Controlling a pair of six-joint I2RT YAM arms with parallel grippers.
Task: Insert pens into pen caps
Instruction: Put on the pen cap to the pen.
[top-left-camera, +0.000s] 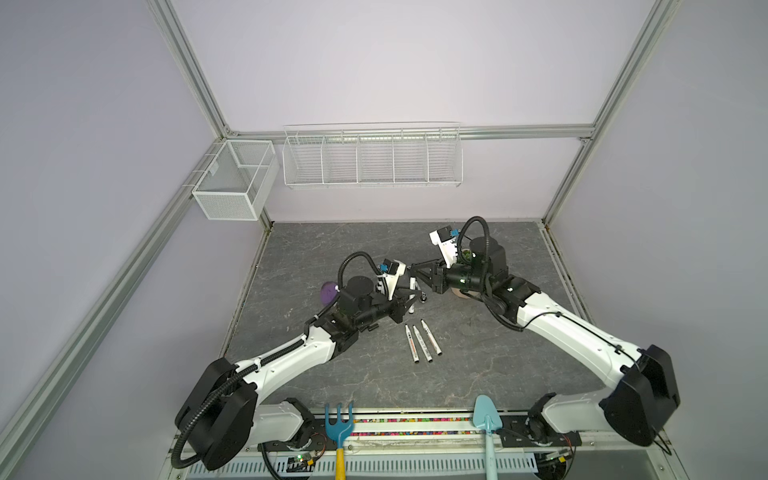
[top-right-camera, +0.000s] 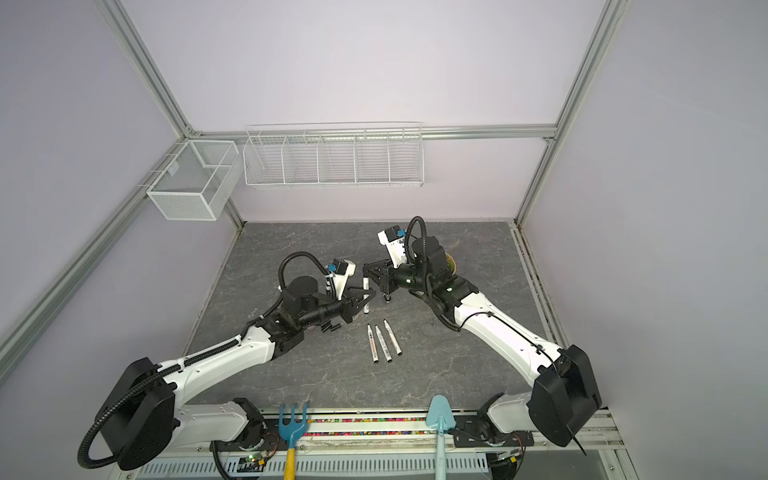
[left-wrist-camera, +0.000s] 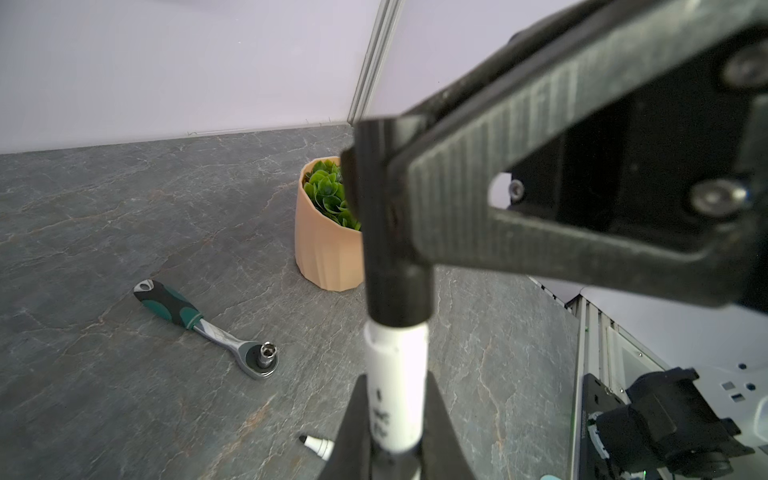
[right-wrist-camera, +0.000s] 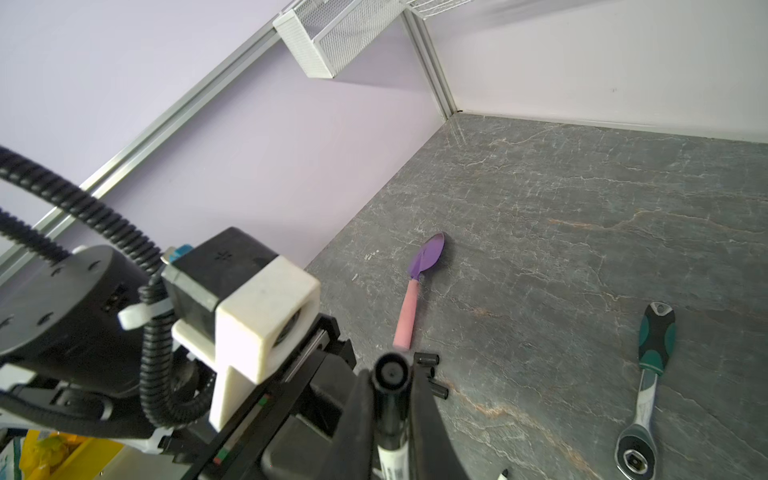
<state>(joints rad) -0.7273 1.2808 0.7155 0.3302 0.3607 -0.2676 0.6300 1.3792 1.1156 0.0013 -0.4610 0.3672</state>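
My left gripper (left-wrist-camera: 397, 384) is shut on the white barrel of an upright pen (left-wrist-camera: 397, 353), seen in both top views (top-left-camera: 412, 293) (top-right-camera: 366, 291). A black pen cap (left-wrist-camera: 388, 232) sits over the pen's upper end, and my right gripper (right-wrist-camera: 390, 374) is shut on that cap (right-wrist-camera: 390, 409) from the side. The two grippers (top-right-camera: 370, 297) (top-right-camera: 366, 269) meet one above the other over the table's middle. Three more pens (top-left-camera: 422, 340) (top-right-camera: 384, 343) lie side by side on the table. Loose pen caps (right-wrist-camera: 428, 359) (top-right-camera: 331, 327) lie beside the left arm.
A green-handled ratchet wrench (left-wrist-camera: 208, 328) (right-wrist-camera: 648, 382) lies close to the held pen. A peach pot with a green plant (left-wrist-camera: 328, 253) stands behind the right arm. A purple trowel (right-wrist-camera: 415, 286) lies at the left. A blue rake (top-left-camera: 338, 419) and a light blue shovel (top-left-camera: 486, 419) sit at the front edge. Wire baskets (top-left-camera: 372, 156) hang on the back wall.
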